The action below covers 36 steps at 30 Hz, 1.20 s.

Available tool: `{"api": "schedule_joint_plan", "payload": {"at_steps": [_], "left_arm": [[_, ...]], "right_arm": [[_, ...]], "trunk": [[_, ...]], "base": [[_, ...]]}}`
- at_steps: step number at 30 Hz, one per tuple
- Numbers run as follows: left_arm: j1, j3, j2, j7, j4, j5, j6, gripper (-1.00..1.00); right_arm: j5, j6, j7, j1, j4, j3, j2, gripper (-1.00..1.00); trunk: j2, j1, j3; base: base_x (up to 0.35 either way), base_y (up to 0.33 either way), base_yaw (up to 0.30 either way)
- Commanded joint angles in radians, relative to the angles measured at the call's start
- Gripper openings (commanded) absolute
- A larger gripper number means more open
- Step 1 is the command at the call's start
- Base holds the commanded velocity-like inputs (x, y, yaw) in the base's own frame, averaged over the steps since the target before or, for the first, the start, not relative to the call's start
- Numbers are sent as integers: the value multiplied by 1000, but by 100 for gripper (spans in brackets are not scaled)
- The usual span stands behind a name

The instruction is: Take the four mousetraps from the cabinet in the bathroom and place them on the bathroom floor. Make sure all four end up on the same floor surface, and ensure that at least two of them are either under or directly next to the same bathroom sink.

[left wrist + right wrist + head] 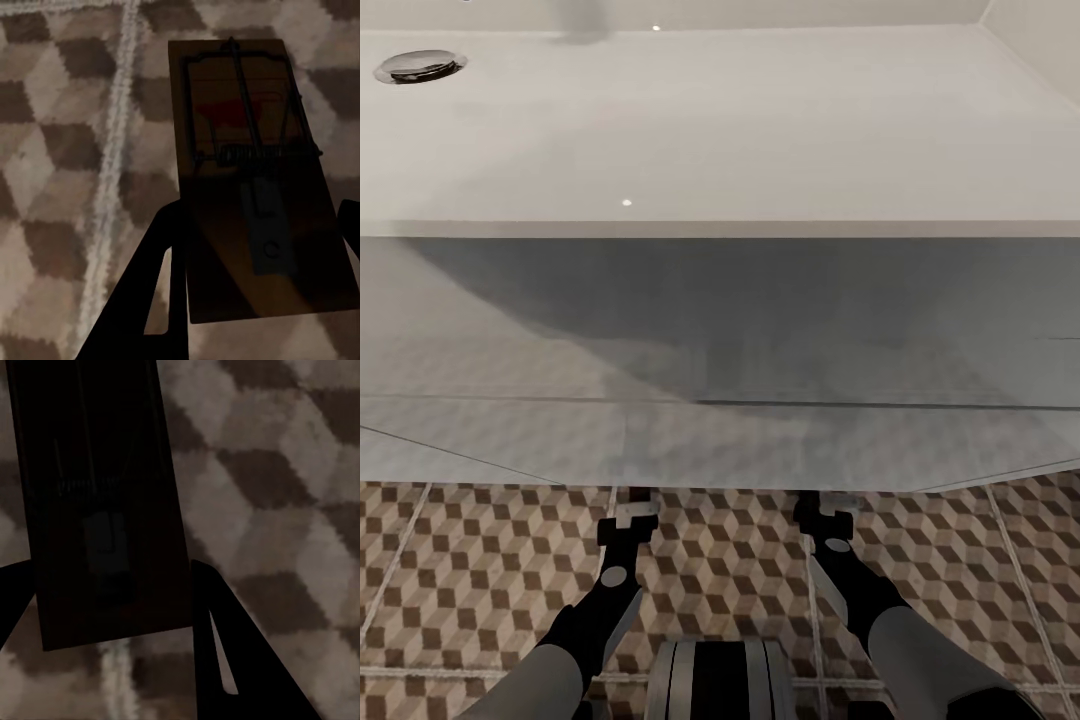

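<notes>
Over the bathroom floor (480, 580), left hand (255, 247) grasping a mousetrap (255, 172), right hand (112, 600) grasping another mousetrap (97, 495).

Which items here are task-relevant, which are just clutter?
Task-relevant:
- tan wooden mousetrap with red mark between left gripper fingers
- dark wooden mousetrap between right gripper fingers
- cube-patterned tiled bathroom floor
- glossy white flat-fronted sink

Clutter:
- chrome drain

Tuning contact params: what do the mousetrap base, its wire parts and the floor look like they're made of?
Mousetrap: base looks like matte brown wood, flat and unreflective; shadow hides any grain. Wire bar and coil spring: thin and dark, likely metal. Bathroom floor: seemingly ceramic tile, judging by pale grout lines and the printed cube pattern; finish looks matte.
</notes>
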Motion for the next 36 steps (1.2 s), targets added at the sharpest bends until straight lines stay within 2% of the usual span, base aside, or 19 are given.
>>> {"api": "schedule_joint_plan", "payload": {"at_steps": [1, 24, 32, 36], "left_arm": [[0, -4, 0, 13, 1, -9, 1, -100], [0, -3, 2, 13, -28, -8, 1, -100], [0, -4, 2, 13, -33, -8, 1, -100], [0, -4, 2, 13, -38, -8, 1, -100]], "right_arm": [[-14, -6, -5, -1, 1, 8, -1, -100], [-14, -15, -9, -1, -11, 8, 2, -100], [-14, -19, -9, -1, -12, 8, 1, -100], [-14, -20, -9, -1, -12, 8, 1, -100]], "trunk": [[0, 0, 0], [0, 0, 0], [-2, 3, -31], [-2, 3, -31]], "base": [[0, 0, 0], [0, 0, 0], [0, 0, 0], [0, 0, 0]]}}
